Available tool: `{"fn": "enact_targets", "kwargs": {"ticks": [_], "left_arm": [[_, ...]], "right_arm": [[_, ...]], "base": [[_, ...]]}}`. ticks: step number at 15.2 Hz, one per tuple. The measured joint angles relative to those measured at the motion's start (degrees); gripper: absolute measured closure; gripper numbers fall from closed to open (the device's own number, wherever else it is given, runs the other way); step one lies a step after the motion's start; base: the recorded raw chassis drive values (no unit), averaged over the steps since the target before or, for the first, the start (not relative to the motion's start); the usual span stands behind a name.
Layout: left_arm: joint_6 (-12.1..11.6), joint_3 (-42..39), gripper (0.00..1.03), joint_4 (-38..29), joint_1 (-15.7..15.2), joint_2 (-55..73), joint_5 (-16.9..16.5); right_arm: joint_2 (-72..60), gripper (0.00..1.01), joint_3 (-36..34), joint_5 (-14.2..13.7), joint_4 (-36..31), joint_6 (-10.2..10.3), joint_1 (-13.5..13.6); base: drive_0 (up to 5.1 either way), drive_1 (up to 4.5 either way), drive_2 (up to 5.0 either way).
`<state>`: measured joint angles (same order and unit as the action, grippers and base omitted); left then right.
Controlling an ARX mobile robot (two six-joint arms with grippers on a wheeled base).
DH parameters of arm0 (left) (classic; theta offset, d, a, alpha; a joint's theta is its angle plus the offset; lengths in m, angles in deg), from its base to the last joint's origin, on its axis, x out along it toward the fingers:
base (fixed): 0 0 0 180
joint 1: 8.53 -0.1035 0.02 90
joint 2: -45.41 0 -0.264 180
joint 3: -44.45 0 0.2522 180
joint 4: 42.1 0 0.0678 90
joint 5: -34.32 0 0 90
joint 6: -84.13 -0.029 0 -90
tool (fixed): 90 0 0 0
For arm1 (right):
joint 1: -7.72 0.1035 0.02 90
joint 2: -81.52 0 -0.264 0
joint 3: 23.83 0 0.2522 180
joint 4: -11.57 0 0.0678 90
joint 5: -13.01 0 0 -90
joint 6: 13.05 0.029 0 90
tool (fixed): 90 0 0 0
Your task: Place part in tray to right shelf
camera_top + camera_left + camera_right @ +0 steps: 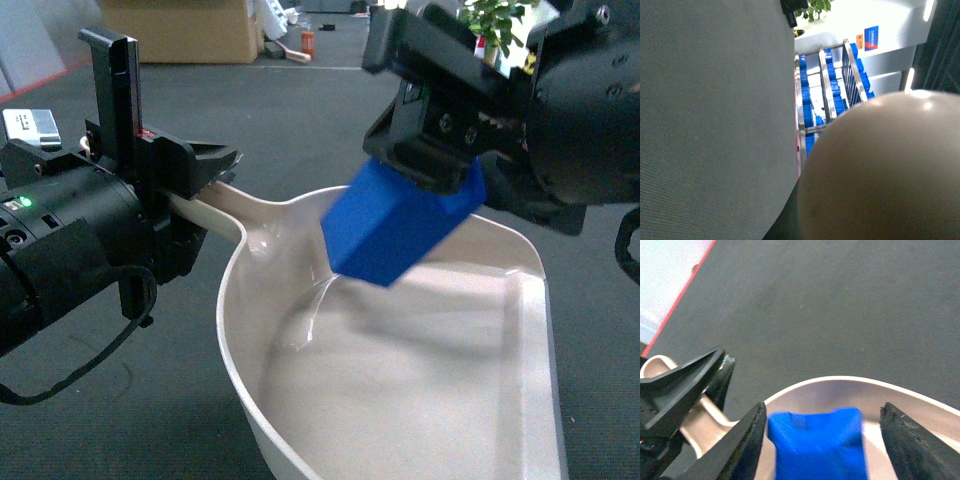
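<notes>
Dropping the part (395,225) into the tray (400,400), with the block hanging tilted just above the tray's back half, near the handle (225,205) end. Not yet resting on the floor of the scoop, by the look of it.

Reading the right gripper (822,440) as spread: in the wrist view one finger is touching the blue block while the other is standing clear of it (block blurred, so probably slipping free).

Pinching the handle with the left gripper (195,185), jaws pressed together on it, tray held roughly level in the air.

Doing it well:
- holding the left arm dead steady during release, avoiding any tip toward the open front lip
- lifting the right gripper straight up, not dragging the part sideways
- confirming the part is lying flat and settled before carrying

Seeing the right shelf (824,90) with its blue crates (807,95) only in the left wrist view, well apart. Carrying slowly afterwards, with the lip tilted slightly up.
</notes>
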<state>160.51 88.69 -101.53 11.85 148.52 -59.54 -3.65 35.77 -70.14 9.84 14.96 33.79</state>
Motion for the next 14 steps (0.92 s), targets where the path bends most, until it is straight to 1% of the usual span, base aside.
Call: {"fn": "enact_targets", "kwargs": {"ticks": [1, 2, 3, 4, 5, 6, 7, 8, 9, 10, 11, 12, 13, 14], "left_arm": [[0.0, 0.0, 0.90, -0.2, 0.2, 0.0, -0.2], [-0.1, 0.0, 0.90, -0.1, 0.3, 0.0, -0.5], [-0.1, 0.0, 0.90, -0.1, 0.3, 0.0, -0.6], [-0.1, 0.0, 0.90, -0.1, 0.3, 0.0, -0.4], [-0.1, 0.0, 0.90, -0.1, 0.3, 0.0, -0.4], [-0.1, 0.0, 0.90, -0.1, 0.3, 0.0, -0.4], [-0.1, 0.0, 0.90, -0.1, 0.3, 0.0, -0.4], [-0.1, 0.0, 0.90, -0.1, 0.3, 0.0, -0.4], [-0.1, 0.0, 0.90, -0.2, 0.3, 0.0, -0.4], [-0.1, 0.0, 0.90, -0.2, 0.5, 0.0, -0.6], [-0.1, 0.0, 0.90, 0.0, 0.5, 0.0, -0.6], [-0.1, 0.0, 0.90, -0.2, 0.1, 0.0, -0.2], [-0.1, 0.0, 0.90, -0.1, 0.1, 0.0, -0.2], [-0.1, 0.0, 0.90, -0.1, 0.3, 0.0, -0.4]], "right_arm": [[0.3, 0.27, -0.3, -1.3, 0.7, 0.0, -0.7], [2.1, 0.16, -0.8, -2.3, 0.6, -0.4, -1.6], [5.0, 0.05, -1.4, -3.6, 0.3, -1.3, -2.8], [8.5, 0.02, -2.4, -5.7, -1.5, -3.1, -4.2], [12.0, 0.04, -3.7, -8.5, -3.4, -6.0, -5.7], [15.9, 0.03, -5.6, -10.0, -4.3, -9.4, -7.8], [18.9, 0.03, -7.7, -9.9, -5.5, -12.6, -9.2], [20.9, 0.03, -8.9, -9.8, -5.3, -15.5, -9.3], [20.8, 0.08, -10.0, -12.9, -10.4, -18.5, -8.5], [22.1, 0.20, -14.1, -19.4, -16.1, -22.7, -8.9], [24.7, 0.31, -18.5, -20.8, -17.9, -25.0, -10.5], [26.9, 0.42, -22.1, -20.7, -18.8, -26.1, -12.4], [29.3, 0.55, -25.1, -19.8, -19.5, -26.6, -14.1], [31.4, 0.66, -27.4, -18.3, -19.8, -27.0, -15.0]], "base": [[0.0, 0.00, 0.0], [0.0, 0.00, 0.0], [0.0, 0.00, 0.0], [0.0, 0.00, 0.0], [0.0, 0.00, 0.0], [0.0, 0.00, 0.0], [0.0, 0.00, 0.0], [0.0, 0.00, 0.0], [0.0, 0.00, 0.0], [0.0, 0.00, 0.0], [0.0, 0.00, 0.0], [0.0, 0.00, 0.0], [0.0, 0.00, 0.0], [0.0, 0.00, 0.0]]}}
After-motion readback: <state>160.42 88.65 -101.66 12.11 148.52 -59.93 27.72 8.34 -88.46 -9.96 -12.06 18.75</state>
